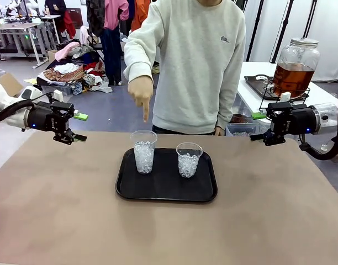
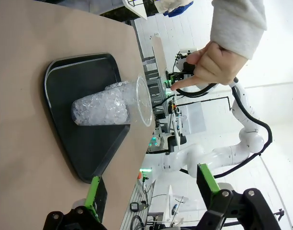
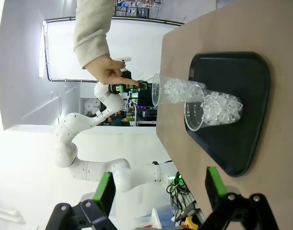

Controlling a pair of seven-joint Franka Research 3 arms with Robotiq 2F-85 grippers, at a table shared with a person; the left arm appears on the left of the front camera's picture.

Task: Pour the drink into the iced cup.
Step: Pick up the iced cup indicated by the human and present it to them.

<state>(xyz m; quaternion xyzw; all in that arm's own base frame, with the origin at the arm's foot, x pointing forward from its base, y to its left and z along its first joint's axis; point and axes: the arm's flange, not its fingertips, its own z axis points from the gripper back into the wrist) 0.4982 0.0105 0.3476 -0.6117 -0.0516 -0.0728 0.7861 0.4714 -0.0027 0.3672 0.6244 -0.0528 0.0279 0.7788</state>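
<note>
Two clear plastic cups of ice stand on a black tray (image 1: 164, 190) mid-table: the left cup (image 1: 143, 152) and the right cup (image 1: 189, 159). A person's hand (image 1: 141, 94) points down at the left cup. The drink (image 1: 291, 77), amber in a large glass jar with a metal lid, stands on a white side table at the back right. My left gripper (image 1: 79, 127) hovers open at the table's left, facing the tray. My right gripper (image 1: 258, 126) hovers open at the right. The left wrist view shows an iced cup (image 2: 108, 105), the tray (image 2: 89, 153) and the pointing hand (image 2: 213, 62).
In the right wrist view both cups (image 3: 213, 108) stand on the tray (image 3: 242, 148), beyond my open fingers (image 3: 104, 191). The person stands at the far edge behind the tray. A dark tray (image 1: 257, 83) lies beside the jar. Bare brown tabletop (image 1: 158, 232) lies in front.
</note>
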